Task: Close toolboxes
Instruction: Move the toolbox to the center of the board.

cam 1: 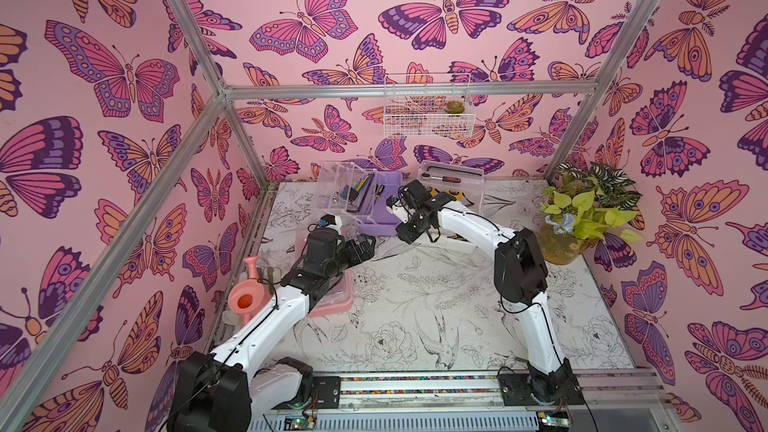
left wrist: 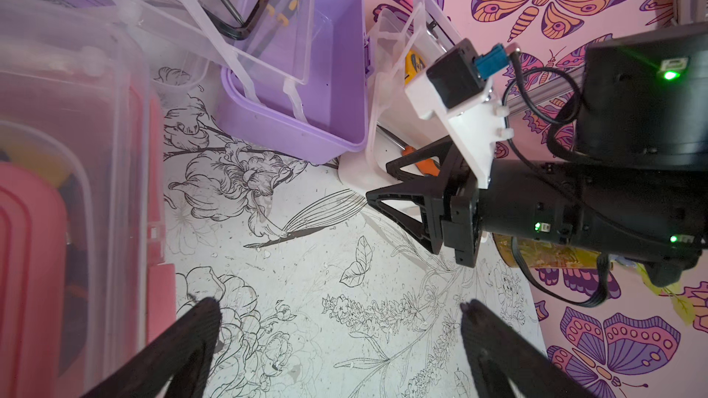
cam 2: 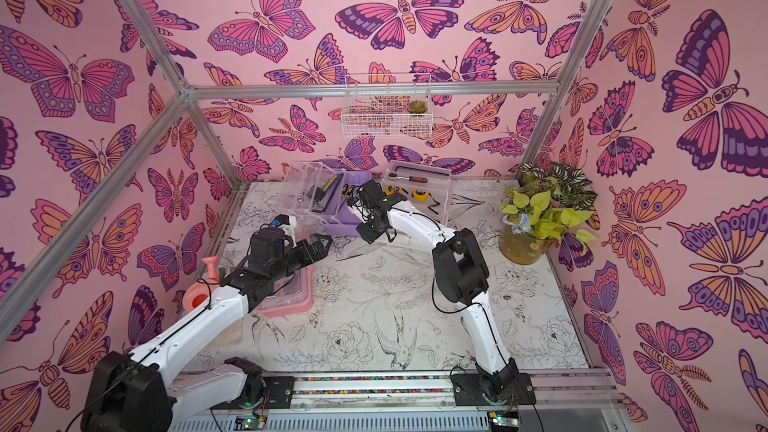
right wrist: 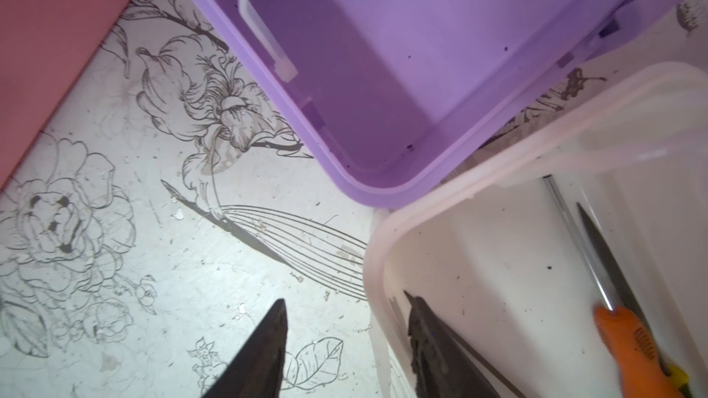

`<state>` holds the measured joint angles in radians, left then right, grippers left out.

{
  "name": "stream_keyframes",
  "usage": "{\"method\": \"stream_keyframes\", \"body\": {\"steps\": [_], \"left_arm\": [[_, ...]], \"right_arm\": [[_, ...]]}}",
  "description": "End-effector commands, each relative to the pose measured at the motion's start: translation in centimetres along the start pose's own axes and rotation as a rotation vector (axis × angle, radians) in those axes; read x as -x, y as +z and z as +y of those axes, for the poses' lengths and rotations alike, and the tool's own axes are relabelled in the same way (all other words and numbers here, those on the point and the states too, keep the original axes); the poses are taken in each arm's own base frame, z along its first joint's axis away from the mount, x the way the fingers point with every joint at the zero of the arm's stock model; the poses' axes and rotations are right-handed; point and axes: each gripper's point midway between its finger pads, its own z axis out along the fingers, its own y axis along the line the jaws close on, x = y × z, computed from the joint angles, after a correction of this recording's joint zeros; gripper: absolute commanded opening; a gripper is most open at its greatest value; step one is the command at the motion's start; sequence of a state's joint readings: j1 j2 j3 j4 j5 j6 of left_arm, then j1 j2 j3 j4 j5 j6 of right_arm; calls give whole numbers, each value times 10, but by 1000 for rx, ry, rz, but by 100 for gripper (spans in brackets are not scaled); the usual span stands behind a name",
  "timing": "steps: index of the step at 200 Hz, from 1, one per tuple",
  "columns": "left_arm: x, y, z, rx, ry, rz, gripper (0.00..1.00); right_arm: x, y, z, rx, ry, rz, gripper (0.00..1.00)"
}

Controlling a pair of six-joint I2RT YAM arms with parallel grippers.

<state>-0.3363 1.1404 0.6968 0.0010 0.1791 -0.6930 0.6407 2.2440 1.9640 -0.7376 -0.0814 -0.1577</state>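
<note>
Three toolboxes show. The pink toolbox [cam 1: 336, 305] lies under my left arm with its clear lid down [left wrist: 76, 139]. The purple toolbox [cam 1: 376, 224] [right wrist: 383, 70] stands open, its clear tray and lid raised at its left side. The white toolbox [right wrist: 498, 170] is open too, and its clear lid [cam 1: 453, 184] stands up at the back. My right gripper [right wrist: 344, 298] [left wrist: 377, 179] is open and straddles the white toolbox's near wall, one finger inside and one outside. My left gripper [left wrist: 339, 312] [cam 1: 368, 249] hangs wide open over the mat beside the pink toolbox, holding nothing.
An orange-handled screwdriver [right wrist: 632, 342] lies in the white box. A salmon watering can [cam 1: 249, 297] stands left of the pink box. A potted plant [cam 1: 590, 209] fills the back right corner. A white wire basket [cam 1: 426, 108] hangs on the back wall.
</note>
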Motion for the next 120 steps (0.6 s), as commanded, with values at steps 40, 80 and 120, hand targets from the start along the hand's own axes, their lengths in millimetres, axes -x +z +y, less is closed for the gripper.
{"method": "stream_keyframes", "body": {"steps": [40,80,120], "left_arm": [[1,-5,-2,-26,-9,-12,100],[-1,-6,-1,-25,-7,-9,100],[1,-5,-4,-34,-1,-9,100]], "right_arm": [[-48,-12,40,171,71,87,46],[-83,-33,90,241,81,93,47],[-137,-46,140,299,110,175,50]]}}
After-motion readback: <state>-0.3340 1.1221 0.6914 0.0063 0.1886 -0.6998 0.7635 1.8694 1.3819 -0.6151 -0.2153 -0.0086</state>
